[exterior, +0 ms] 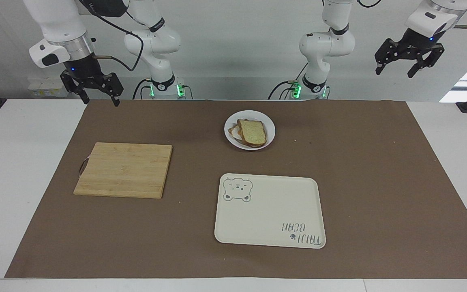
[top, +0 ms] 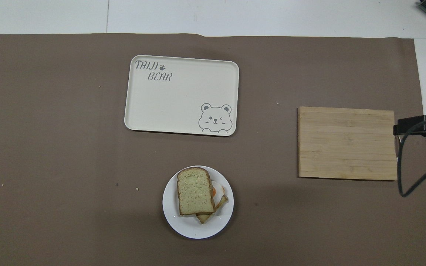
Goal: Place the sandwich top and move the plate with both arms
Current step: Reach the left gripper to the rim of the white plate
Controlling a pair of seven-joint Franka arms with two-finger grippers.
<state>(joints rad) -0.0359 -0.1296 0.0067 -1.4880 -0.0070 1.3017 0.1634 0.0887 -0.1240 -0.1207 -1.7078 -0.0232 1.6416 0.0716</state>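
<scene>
The sandwich top [exterior: 252,132] [top: 194,191], a pale speckled slice with a brown crust, lies on the egg-bearing slice [top: 218,195] on the white plate [exterior: 269,126] [top: 190,229]. The plate stands on the brown mat, close to the robots and midway between the arms. My right gripper [exterior: 100,101] hangs open and empty over the mat's edge at the right arm's end, well away from the plate. High over the left arm's end of the table, my left gripper [exterior: 395,72] waits, open and empty.
A cream bear tray [exterior: 270,211] [top: 181,96] lies farther from the robots than the plate. A bamboo cutting board [exterior: 124,169] [top: 346,142] sits toward the right arm's end. The brown mat [exterior: 379,182] covers most of the white table.
</scene>
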